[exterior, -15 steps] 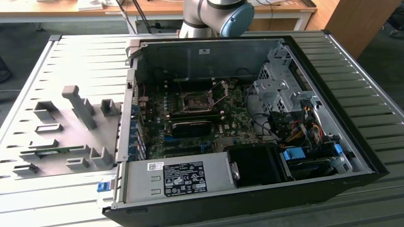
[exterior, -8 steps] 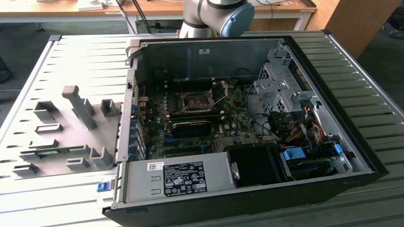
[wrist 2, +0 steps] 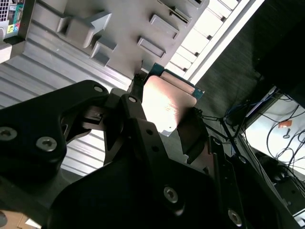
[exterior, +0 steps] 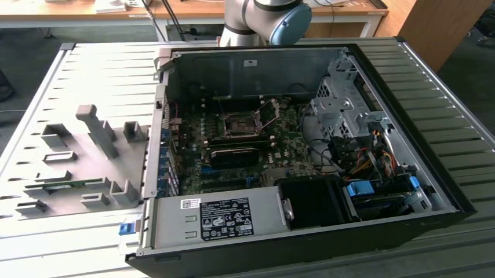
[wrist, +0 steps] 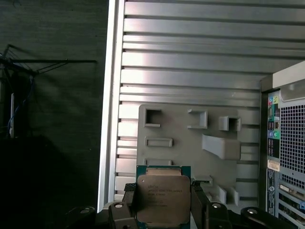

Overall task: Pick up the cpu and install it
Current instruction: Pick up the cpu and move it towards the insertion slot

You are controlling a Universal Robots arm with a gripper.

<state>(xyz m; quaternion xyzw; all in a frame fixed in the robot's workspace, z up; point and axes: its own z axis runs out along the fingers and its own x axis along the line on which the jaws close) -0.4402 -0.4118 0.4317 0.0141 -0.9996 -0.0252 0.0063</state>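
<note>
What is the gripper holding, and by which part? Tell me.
The gripper holds the cpu, clamped by its two opposite side edges.

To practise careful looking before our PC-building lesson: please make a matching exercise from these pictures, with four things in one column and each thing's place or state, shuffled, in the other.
Things
1. cpu
2. fixture plate
3. computer case
4. socket

Places or states
A. on the motherboard
B. lying open on its side
C. clamped in the gripper
D. flat on the table, at the exterior view's left

Pairs: 1-C, 2-D, 3-B, 4-A
</note>
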